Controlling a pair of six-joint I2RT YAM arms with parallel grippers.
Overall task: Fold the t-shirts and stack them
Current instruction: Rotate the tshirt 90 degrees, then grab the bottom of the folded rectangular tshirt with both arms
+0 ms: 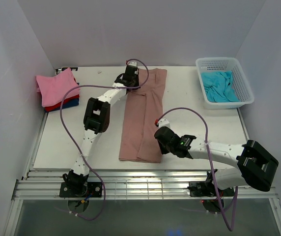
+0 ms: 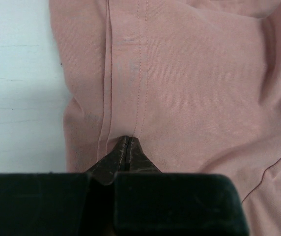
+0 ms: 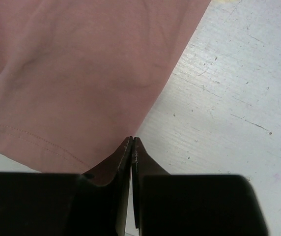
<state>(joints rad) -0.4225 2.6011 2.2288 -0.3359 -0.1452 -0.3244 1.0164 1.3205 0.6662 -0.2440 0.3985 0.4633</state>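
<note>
Big rose-brown t-shirt (image 1: 143,118) lies mid counter (image 1: 194,132), folded lengthwise, 12 to 6. L pincer (image 2: 126,142) pressed together on far hem, prob. pinching it. R pincer (image 3: 132,142) pressed together at 5 o'clock corner, grip unclear. Likely ends held for crosswise fold, then onto folded stack (image 1: 57,88) at 10.

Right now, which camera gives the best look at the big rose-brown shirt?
The top external view: the whole rose-brown shirt shows, folded into a long strip. The wrist views show only close patches of its cloth.

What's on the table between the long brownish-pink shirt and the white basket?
Nothing. Between the rose-brown shirt and the white basket there is only bare white table. The top view shows it.
</note>
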